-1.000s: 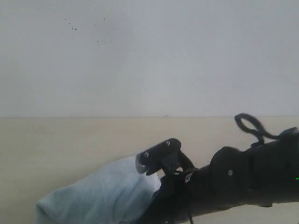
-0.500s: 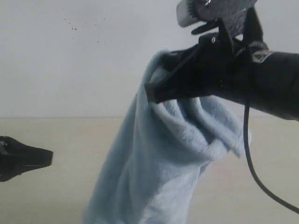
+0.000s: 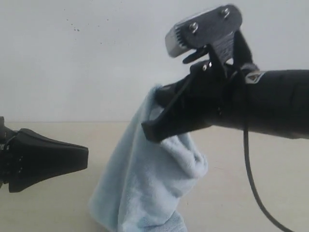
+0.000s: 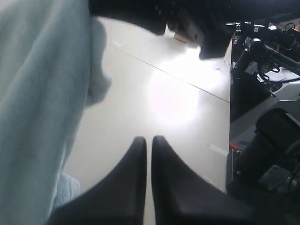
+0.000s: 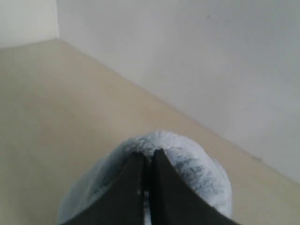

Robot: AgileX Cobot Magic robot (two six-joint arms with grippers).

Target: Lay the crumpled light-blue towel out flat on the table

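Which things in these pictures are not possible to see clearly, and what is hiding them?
- Exterior view: the lower end of the towel is cut off by the bottom edge, so how much lies on the table cannot be told.
- Exterior view: the body of the right gripper hides the spot it pinches.
- Left wrist view: glare washes out part of the table beyond the left gripper.

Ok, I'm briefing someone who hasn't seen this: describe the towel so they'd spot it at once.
Start from the wide beige table under the pale wall. Over it, the right gripper has its jaws shut on the towel, which hangs down toward the tabletop. It is the only soft, fluffy light-blue thing there; the arms are black.
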